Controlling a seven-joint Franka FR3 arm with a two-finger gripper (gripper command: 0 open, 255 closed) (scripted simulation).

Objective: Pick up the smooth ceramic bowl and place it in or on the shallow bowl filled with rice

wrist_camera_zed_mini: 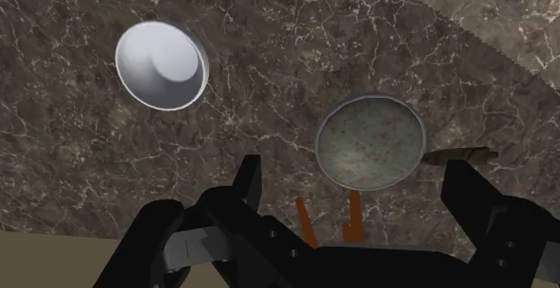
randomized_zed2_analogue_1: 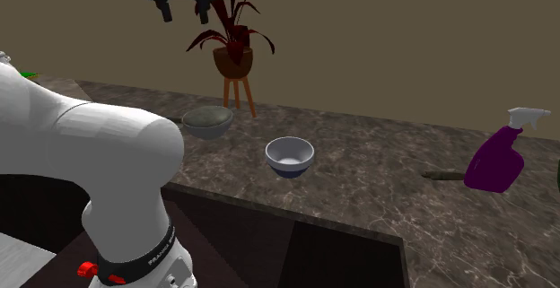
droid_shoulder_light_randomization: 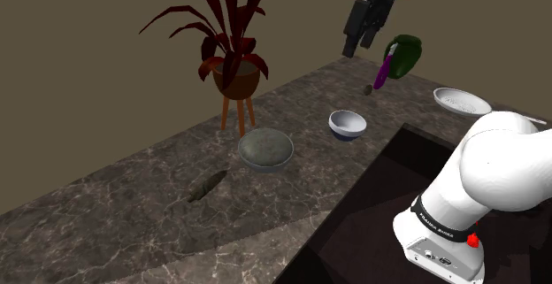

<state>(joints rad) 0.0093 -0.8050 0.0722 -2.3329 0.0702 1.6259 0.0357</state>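
Wrist view | gripper [wrist_camera_zed_mini: 355, 178] spread, empty, high | step: approach | next: you lower onto white bowl [wrist_camera_zed_mini: 161, 65], shoulder view's right of rice bowl [wrist_camera_zed_mini: 370, 141]

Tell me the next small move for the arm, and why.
Probably slide the tool across until it is centred over the white bowl. It hangs open and empty, high above the counter, and in the wrist view the shallow bowl lies between its fingers while the white bowl sits off to one side.
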